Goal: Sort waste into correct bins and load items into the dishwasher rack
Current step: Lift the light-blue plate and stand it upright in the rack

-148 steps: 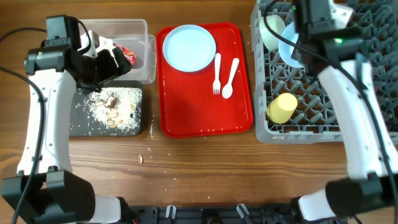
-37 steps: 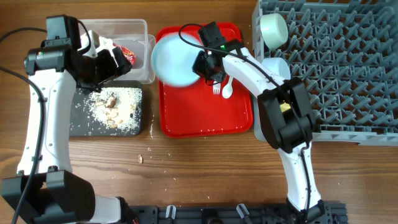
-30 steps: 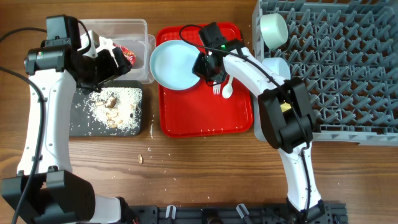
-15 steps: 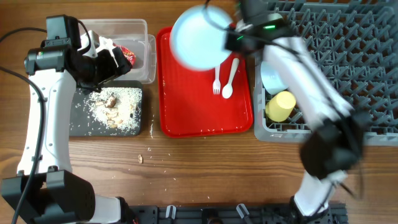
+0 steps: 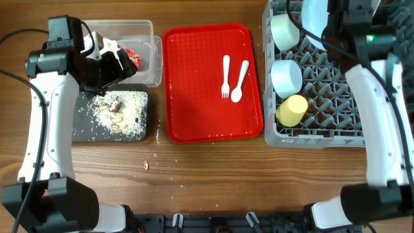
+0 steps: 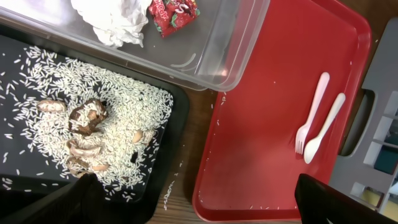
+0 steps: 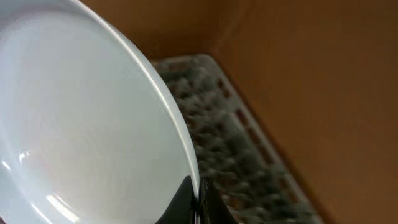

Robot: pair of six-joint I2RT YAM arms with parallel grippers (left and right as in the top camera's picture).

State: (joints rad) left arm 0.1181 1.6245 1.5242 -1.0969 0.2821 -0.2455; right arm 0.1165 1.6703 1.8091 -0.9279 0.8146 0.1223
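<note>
My right gripper (image 5: pixel 327 22) is shut on the rim of the light blue plate (image 5: pixel 314 11), holding it on edge over the back of the grey dishwasher rack (image 5: pixel 336 97). In the right wrist view the plate (image 7: pixel 81 124) fills the left side, and the gripper (image 7: pixel 196 198) pinches its rim. The mint bowl (image 5: pixel 284 30), light blue bowl (image 5: pixel 286 76) and yellow cup (image 5: pixel 292 111) sit in the rack. The white fork (image 5: pixel 225 76) and spoon (image 5: pixel 239 81) lie on the red tray (image 5: pixel 194 110). My left gripper (image 5: pixel 116 65) is open and empty over the clear tub (image 5: pixel 150 39), which holds the red wrapper (image 6: pixel 173 9) and the tissue (image 6: pixel 115 22).
The black tray (image 5: pixel 84 129) below the tub holds white rice and brown scraps (image 6: pixel 87 118). A few crumbs (image 5: pixel 146 166) lie on the wooden table in front of it. The left wrist view also shows the fork (image 6: pixel 311 118) and spoon (image 6: pixel 323 127).
My right gripper has lifted the plate off the red tray and carried it right and back, over the rack. The left arm has not moved.
</note>
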